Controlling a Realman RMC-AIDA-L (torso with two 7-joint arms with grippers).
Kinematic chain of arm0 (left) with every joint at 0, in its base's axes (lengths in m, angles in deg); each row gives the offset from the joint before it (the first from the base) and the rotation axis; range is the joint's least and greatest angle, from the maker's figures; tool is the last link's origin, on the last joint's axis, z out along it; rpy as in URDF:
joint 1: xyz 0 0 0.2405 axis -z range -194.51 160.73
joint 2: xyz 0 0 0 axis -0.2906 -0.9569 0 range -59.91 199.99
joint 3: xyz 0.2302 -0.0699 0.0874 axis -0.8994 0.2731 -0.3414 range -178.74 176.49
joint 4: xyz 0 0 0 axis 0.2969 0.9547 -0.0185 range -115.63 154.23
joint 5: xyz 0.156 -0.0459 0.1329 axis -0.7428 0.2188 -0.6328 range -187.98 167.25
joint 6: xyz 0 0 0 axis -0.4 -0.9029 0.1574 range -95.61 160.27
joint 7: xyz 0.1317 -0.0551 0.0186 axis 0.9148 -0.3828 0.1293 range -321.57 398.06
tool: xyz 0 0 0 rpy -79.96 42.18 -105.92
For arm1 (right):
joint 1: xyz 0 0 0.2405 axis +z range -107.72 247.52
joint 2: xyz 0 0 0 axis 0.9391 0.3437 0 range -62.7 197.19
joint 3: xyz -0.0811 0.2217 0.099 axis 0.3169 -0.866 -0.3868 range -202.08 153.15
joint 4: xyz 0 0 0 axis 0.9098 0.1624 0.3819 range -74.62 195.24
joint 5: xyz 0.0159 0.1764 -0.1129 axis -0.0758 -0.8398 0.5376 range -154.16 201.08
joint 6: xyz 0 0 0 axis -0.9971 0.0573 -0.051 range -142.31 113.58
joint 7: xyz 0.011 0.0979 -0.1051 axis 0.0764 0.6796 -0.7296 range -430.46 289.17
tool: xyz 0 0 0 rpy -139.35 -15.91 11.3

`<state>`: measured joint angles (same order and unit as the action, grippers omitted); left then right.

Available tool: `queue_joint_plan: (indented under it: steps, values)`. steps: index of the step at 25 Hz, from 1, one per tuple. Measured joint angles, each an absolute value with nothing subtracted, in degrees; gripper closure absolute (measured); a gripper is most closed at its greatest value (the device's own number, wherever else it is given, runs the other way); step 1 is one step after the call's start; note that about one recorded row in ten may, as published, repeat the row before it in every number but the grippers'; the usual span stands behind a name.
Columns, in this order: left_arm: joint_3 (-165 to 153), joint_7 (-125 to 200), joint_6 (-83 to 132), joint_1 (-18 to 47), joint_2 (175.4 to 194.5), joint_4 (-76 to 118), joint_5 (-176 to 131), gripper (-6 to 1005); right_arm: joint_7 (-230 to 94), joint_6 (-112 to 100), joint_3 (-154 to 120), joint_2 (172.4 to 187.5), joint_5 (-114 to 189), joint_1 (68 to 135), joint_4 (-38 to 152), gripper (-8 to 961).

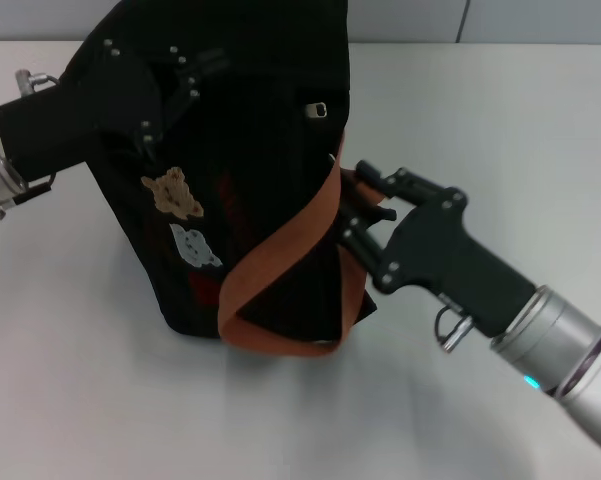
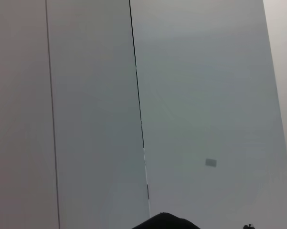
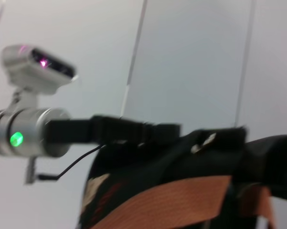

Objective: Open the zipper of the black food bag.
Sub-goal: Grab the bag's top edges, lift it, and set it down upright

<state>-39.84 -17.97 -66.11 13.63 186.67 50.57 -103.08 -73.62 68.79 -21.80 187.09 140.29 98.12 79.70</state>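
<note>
Soft, even light fell from overhead. The black food bag (image 1: pixel 250 150) cast only a faint shadow on the white table (image 1: pixel 100 400) beside it. In the right wrist view, the bag (image 3: pixel 181 162) looked motion-blurred.

Left gripper (image 1: pixel 185 75) fingertips lost against black food bag (image 1: pixel 230 170) in head view; open or closed state not determinable. Right gripper (image 1: pixel 352 208) fingertips masked by orange strap (image 1: pixel 280 255) and bag side; grasp not determinable. Zipper (image 1: pixel 317 109) line indistinguishable on black fabric; only silvery pull tab made out. Bag top cut by head-view upper edge. Red lettering unreadable. Left wrist view: only dark sliver of bag (image 2: pixel 164 222) at frame edge. Right wrist view blurred; bag (image 3: pixel 181 162) lower part cut off.
</note>
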Motion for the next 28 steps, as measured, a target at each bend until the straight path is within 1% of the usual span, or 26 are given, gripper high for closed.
queue_joint_plan:
  steps: [6,9,16,28]
  values:
    - [-39.95,-17.47,-66.10,12.96,187.26,49.94,-103.15,982,-61.43,70.25,-24.45,186.95,139.97,98.79,73.92,548]
    - [-40.02,-16.93,-66.12,12.82,187.30,48.18,-103.17,982,-54.05,70.26,-24.44,186.86,140.14,100.66,70.13,548]
    - [-40.06,-16.77,-66.13,12.94,187.76,47.26,-103.24,979,-53.61,70.77,-23.81,186.77,140.34,102.21,69.47,548]
    - [-39.71,-16.77,-65.99,12.88,187.82,46.97,-103.17,969,-53.06,71.56,-23.67,186.89,143.92,103.34,70.09,550]
